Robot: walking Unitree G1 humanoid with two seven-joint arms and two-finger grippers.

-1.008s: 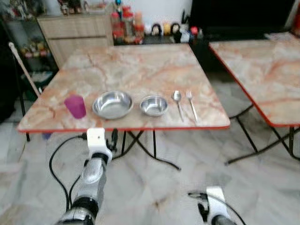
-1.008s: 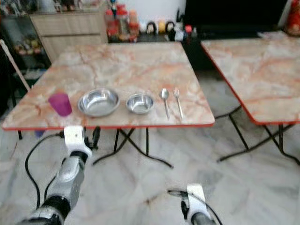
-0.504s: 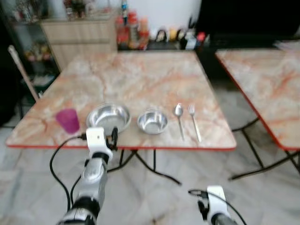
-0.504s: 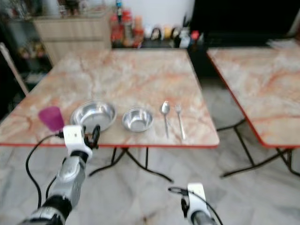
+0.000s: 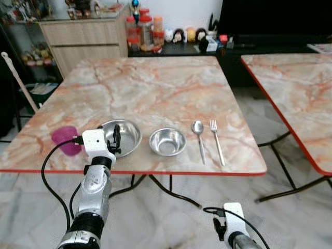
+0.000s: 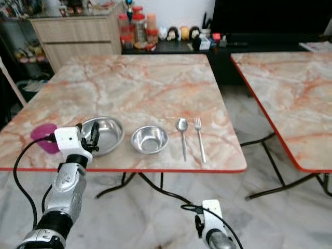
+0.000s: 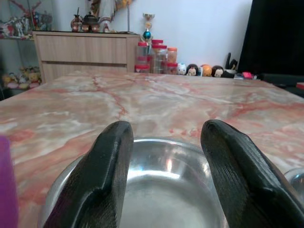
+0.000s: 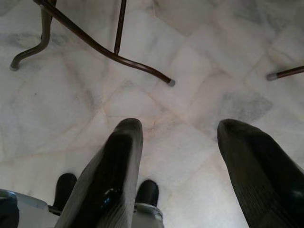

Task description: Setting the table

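Note:
On the marble table (image 5: 155, 88) a row lies near the front edge: a purple cup (image 5: 63, 140), a large steel bowl (image 5: 126, 136), a small steel bowl (image 5: 167, 141), a spoon (image 5: 198, 134) and a fork (image 5: 217, 141). My left gripper (image 7: 166, 128) is open and hovers at the large bowl's (image 7: 156, 185) near left rim, holding nothing. The cup's edge (image 7: 4, 180) shows beside it. My right gripper (image 8: 178, 126) hangs open low over the floor, empty.
A second marble table (image 5: 295, 83) stands to the right with a floor gap between. Folding legs (image 8: 95, 45) cross under the table. A wooden cabinet (image 5: 83, 36) and jars (image 5: 145, 28) line the back wall. A stick (image 5: 15, 78) leans at the left.
The camera has come closer to the table. My left gripper has moved from below the front edge to above the tabletop, at the large bowl's rim. The right arm stays low.

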